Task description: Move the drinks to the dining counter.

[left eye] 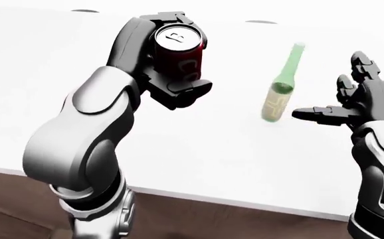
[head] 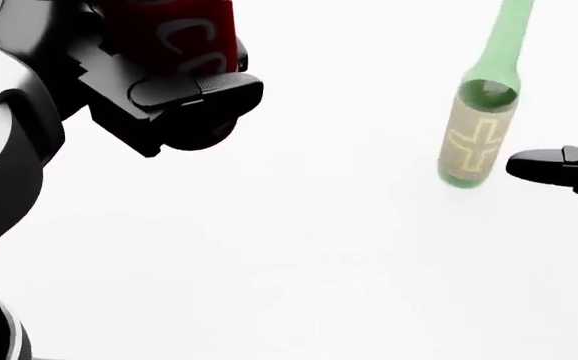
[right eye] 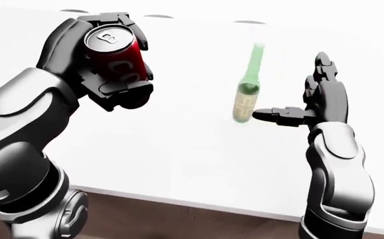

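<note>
Red can [right eye: 115, 55] gripped in left hand [right eye: 109, 64]; green bottle [right eye: 246, 92] stands beside open right hand [right eye: 315, 107].

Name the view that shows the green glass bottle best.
The right-eye view: the green glass bottle shows whole, beside the open right hand. The left-eye view shows nearly the same. The head view cuts off its neck top.

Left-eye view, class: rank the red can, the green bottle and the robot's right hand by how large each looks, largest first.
1. right hand, though it is farther from the camera.
2. and 3. green bottle and red can: the bottle is longer but slimmer, the can wider, so I would not rank them.
</note>
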You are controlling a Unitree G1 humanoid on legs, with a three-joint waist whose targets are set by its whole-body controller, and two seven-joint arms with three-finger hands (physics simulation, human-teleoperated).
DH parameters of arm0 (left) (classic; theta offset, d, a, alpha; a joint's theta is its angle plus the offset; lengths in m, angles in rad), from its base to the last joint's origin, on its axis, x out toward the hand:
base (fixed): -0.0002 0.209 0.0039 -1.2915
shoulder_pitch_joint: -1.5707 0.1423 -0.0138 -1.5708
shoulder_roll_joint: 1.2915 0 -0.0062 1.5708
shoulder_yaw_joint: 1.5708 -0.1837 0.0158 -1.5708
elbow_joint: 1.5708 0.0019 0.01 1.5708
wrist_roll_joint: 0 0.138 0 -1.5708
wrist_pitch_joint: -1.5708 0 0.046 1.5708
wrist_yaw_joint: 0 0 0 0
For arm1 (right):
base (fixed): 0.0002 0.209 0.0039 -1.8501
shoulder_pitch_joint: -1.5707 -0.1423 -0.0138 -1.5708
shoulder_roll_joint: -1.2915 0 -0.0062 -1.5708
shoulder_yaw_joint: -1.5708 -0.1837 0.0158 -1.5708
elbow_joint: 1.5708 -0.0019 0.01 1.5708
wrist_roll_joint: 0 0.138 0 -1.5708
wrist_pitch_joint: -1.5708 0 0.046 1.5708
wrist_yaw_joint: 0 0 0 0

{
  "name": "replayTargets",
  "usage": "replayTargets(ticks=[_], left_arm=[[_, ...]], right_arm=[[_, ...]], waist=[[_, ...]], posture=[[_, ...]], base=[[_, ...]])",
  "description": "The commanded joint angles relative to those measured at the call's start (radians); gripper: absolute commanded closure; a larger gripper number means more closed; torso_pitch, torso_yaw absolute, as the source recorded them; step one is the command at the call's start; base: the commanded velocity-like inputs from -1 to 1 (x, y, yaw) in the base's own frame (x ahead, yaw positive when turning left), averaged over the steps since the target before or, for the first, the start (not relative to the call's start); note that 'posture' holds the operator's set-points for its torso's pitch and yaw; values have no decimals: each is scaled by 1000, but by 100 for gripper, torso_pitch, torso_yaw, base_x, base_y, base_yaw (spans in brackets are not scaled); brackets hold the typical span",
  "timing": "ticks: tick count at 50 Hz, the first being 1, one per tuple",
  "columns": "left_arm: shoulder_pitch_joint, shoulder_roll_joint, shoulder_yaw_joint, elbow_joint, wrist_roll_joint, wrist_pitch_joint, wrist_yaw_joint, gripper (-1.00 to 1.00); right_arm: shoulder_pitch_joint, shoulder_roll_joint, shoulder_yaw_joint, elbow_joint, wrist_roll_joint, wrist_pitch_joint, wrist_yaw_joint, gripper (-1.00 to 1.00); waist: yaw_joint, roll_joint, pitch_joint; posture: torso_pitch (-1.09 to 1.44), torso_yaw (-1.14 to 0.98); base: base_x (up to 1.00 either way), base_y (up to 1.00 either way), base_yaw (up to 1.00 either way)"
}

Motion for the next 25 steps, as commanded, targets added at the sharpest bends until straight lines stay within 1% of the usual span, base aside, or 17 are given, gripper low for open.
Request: replayTargets(ticks=[1,6,9,12,15,18,23,25], left_arm=[[-34,4,11,-6,16,-42,1,100],[-45,-11,-9,68,41,-104,-5,100],[-51,-27,-25,132,61,-157,-14,100],[-58,-41,-31,171,79,-184,-20,100],[-69,-61,-45,221,100,-218,-27,100],[-73,-82,-61,336,132,-311,-41,100],[-71,-127,-77,458,180,-407,-57,100],[-74,-145,-82,529,198,-461,-61,100]], right_arm=[[-7,-22,-24,-40,21,-26,3,-100],[57,-33,-81,-105,61,-18,21,-100],[95,-39,-126,-186,93,31,30,-100],[122,-32,-140,-205,99,21,40,-100],[130,-34,-164,-256,120,62,43,-100],[141,-31,-179,-273,130,67,46,-100],[150,-25,-175,-251,127,41,44,-100],[151,-25,-182,-257,132,51,40,-100]], waist=[[2,-7,-24],[1,-13,-24],[3,-18,-25],[4,-21,-24],[3,-23,-24],[4,-26,-23],[4,-31,-27],[3,-33,-28]], posture=[[0,0],[0,0],[0,0],[0,0],[0,0],[0,0],[0,0],[0,0]], base=[[0,0,0],[0,0,0],[0,0,0],[0,0,0],[0,0,0],[0,0,0],[0,0,0],[0,0,0]])
